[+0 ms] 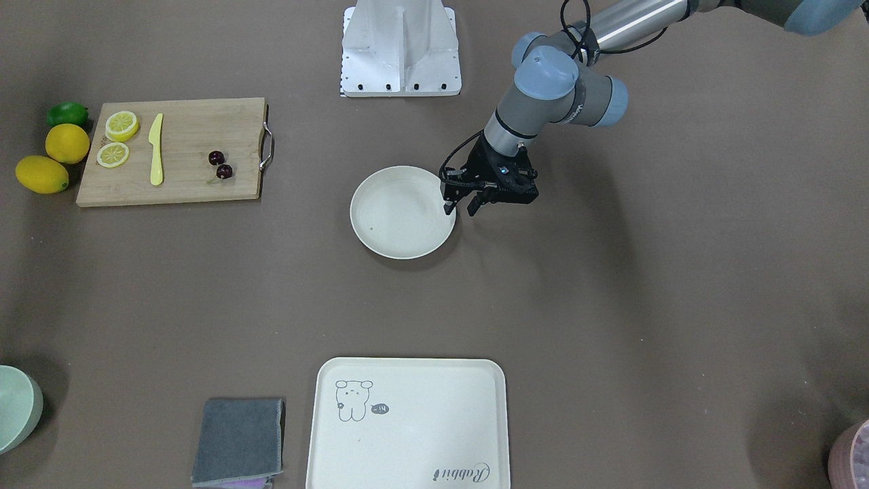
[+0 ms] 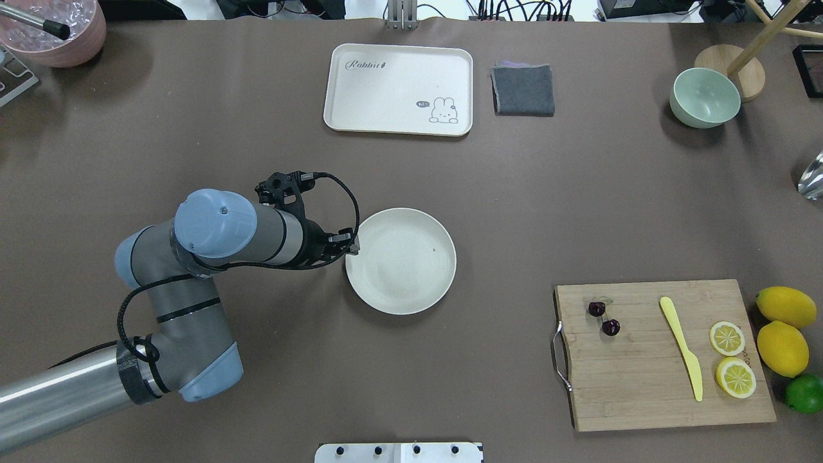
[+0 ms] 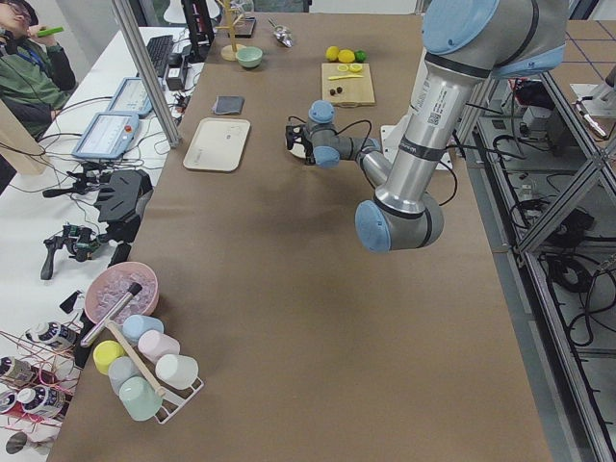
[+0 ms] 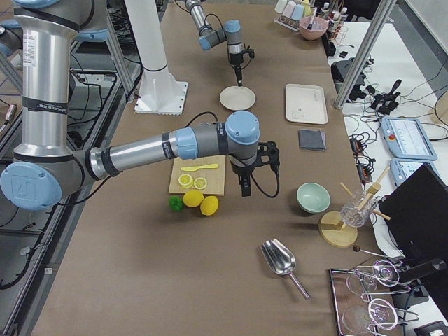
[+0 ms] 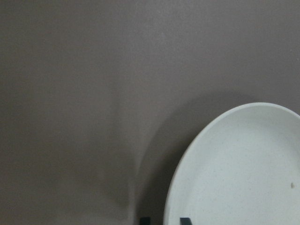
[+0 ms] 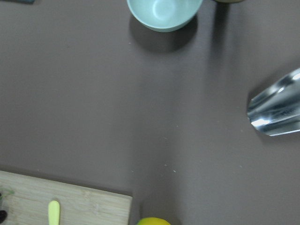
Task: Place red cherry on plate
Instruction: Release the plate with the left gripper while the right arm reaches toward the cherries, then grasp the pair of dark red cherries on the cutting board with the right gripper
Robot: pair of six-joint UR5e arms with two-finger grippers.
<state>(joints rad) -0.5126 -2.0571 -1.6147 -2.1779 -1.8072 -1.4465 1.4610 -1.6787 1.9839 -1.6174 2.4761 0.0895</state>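
Observation:
The red cherry (image 2: 610, 327), a pair of small dark maroon fruits, lies on the wooden cutting board (image 2: 643, 392) near its handle end, also seen from the front (image 1: 224, 171). The round cream plate (image 2: 402, 276) sits mid-table with nothing on it. My left gripper (image 1: 461, 206) hangs at the plate's rim on the robot's left, open, its fingertips (image 5: 185, 220) straddling the rim (image 5: 187, 154). My right gripper (image 4: 243, 187) hangs past the board's lemon end, far from the cherry. Whether it is open or shut I cannot tell.
The board also holds a yellow knife (image 2: 681, 350) and two lemon slices (image 2: 727, 338). Two lemons (image 2: 782, 348) and a lime (image 2: 805, 393) lie beside it. At the far side are a cream tray (image 2: 398, 71), grey cloth (image 2: 523, 90) and mint bowl (image 2: 704, 98).

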